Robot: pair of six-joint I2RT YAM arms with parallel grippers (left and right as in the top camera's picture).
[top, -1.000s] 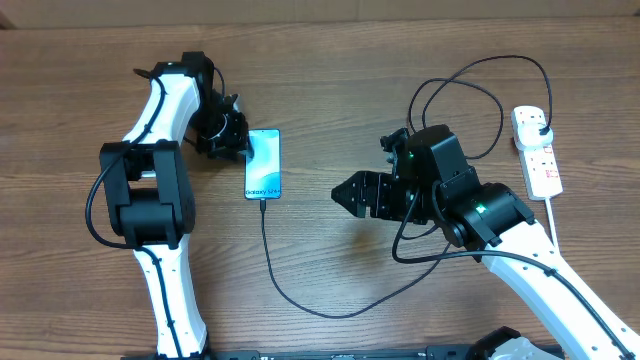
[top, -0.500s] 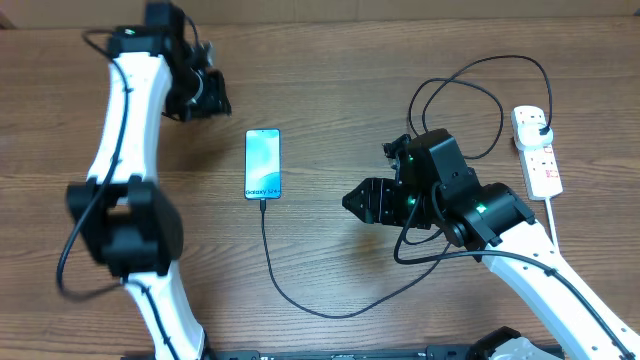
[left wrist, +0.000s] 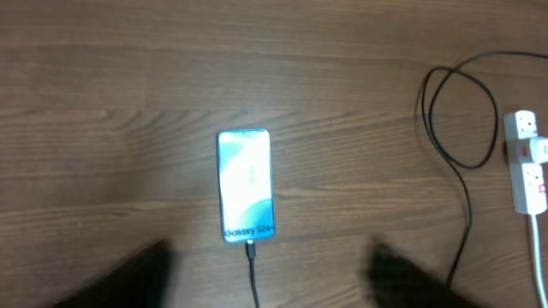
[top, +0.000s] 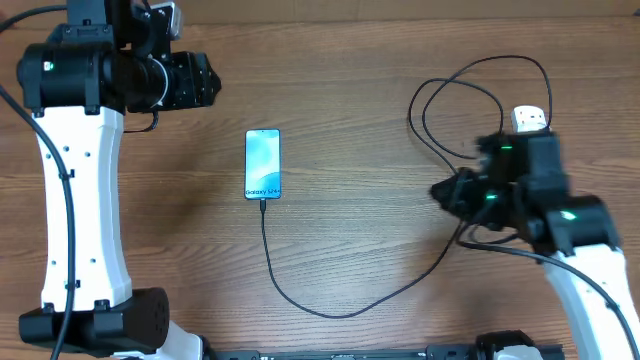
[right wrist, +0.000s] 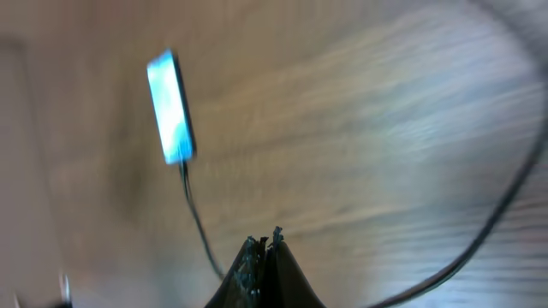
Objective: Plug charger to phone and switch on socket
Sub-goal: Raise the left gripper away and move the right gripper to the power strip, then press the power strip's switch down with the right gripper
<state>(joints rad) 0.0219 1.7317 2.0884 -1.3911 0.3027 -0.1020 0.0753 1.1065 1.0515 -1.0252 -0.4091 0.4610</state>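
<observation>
The phone [top: 263,164] lies flat on the wood table, screen lit. The black charger [top: 264,240] is plugged into its near end, loops across the table and coils up toward the socket [top: 528,119]. Only the white top end of the socket shows past my right arm. My left gripper [top: 208,83] is raised at the back left, open and empty. In its wrist view the phone [left wrist: 247,185], the charger [left wrist: 252,274] and the socket [left wrist: 524,162] lie far below. My right gripper [top: 438,190] is shut on nothing, just left of the socket; its closed tips [right wrist: 264,244] point over the table.
The white cord [left wrist: 538,248] of the socket runs toward the table's near right edge. Loose loops of the black cable [top: 470,100] lie left of the socket, close to my right arm. The bare wood table [top: 360,120] lies between the phone and the arms.
My left arm has lifted off the phone and swung up to the back left, its jaws opening. My right arm has moved right toward the socket and its jaws have closed.
</observation>
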